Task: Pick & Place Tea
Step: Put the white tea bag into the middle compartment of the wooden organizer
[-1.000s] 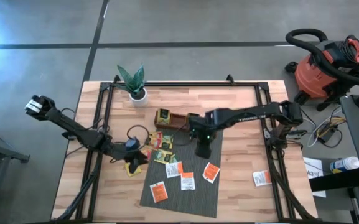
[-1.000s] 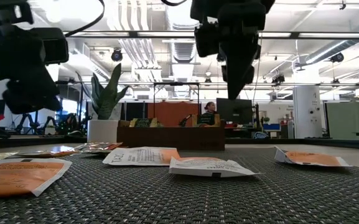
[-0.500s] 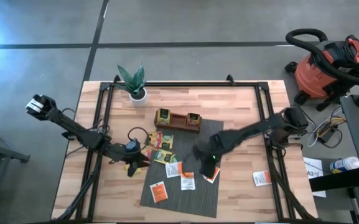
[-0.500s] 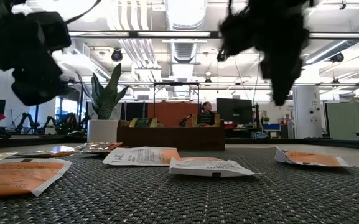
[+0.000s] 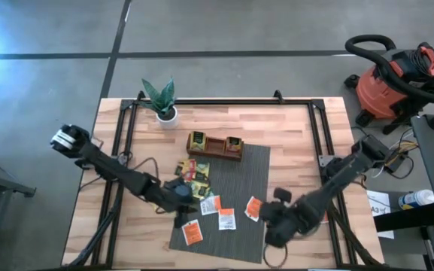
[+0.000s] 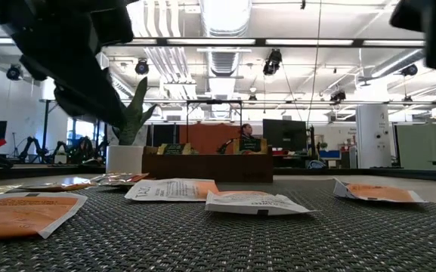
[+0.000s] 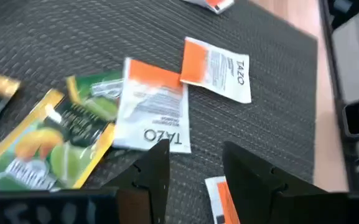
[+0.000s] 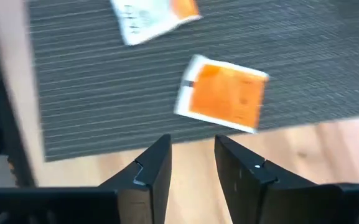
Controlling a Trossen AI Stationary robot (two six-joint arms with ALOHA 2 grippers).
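Observation:
Tea sachets lie flat on the grey mat [image 5: 247,169]. Yellow and green ones [image 5: 191,172] sit at its far left, and white-and-orange ones [image 5: 210,205] [image 5: 226,220] [image 5: 192,232] [image 5: 254,208] lie nearer. My left gripper [image 5: 180,193] hovers open over the mat's left edge, above a white-and-orange sachet [image 7: 151,115] and a green one [image 7: 61,137]. My right gripper [image 5: 273,220] hovers open over the mat's near right edge, near an orange sachet [image 8: 223,93]. Both grippers are empty.
A brown wooden compartment tray [image 5: 215,145] stands at the mat's far edge, and a potted plant [image 5: 162,102] at the table's far left. A black frame rail [image 5: 323,150] runs along the table's sides. A red vacuum [image 5: 397,75] stands on the floor beyond the right side.
My right gripper has swept from beside the wooden tray toward the table's near edge and right, ending at the mat's near right edge. My left gripper has moved right, from the bare wood onto the mat's left edge. The sachets have stayed put.

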